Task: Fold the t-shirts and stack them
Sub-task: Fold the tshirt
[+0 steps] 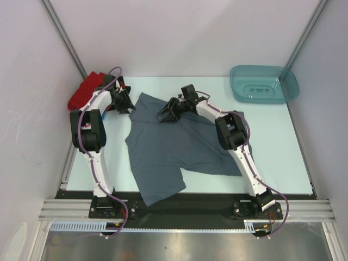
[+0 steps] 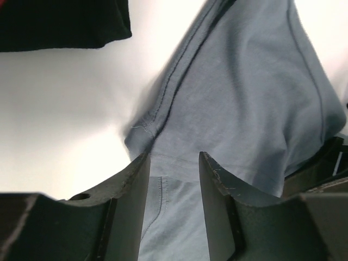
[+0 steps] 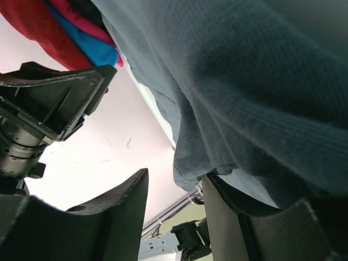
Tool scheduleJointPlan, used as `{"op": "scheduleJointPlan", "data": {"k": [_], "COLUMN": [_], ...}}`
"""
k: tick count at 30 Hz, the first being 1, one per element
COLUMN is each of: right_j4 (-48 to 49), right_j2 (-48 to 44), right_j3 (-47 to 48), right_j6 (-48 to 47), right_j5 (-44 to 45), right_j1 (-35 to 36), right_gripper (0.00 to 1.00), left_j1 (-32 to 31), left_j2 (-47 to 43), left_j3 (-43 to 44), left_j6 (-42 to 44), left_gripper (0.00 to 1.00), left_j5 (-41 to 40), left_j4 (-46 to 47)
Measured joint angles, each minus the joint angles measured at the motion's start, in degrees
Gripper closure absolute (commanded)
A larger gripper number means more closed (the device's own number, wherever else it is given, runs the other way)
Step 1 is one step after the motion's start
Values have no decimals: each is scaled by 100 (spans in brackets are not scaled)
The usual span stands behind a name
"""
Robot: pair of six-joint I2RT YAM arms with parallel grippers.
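The slate grey-blue t-shirt lies spread and rumpled on the pale table. My left gripper stands at its far left edge. In the left wrist view my left gripper is open, with a seamed fold of the shirt lying between and under the jaws. My right gripper is over the shirt's far part. In the right wrist view my right gripper is open, and the shirt drapes over its right finger, an edge hanging into the gap.
A pile of shirts, the red one on top, lies at the far left. The right wrist view shows red, bright blue and pink cloth; the left wrist view shows black cloth. A teal tub stands far right. Walls enclose the table.
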Motion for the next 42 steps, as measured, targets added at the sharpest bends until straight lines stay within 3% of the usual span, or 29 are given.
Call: {"op": "scheduleJointPlan", "data": {"k": [32, 42], "right_j4": [2, 2], "right_j2": [2, 2], "right_j3": [0, 0], "right_j6": [7, 4], "right_j5": [-76, -79], "right_j1": [35, 33], "right_gripper": [50, 50], "left_j1": [-11, -13], "left_j2": [258, 273], "left_j3": [4, 68], "left_j6": [-4, -2], "left_gripper": [60, 82], "left_j5": [2, 4], "left_j4": [-190, -223]}}
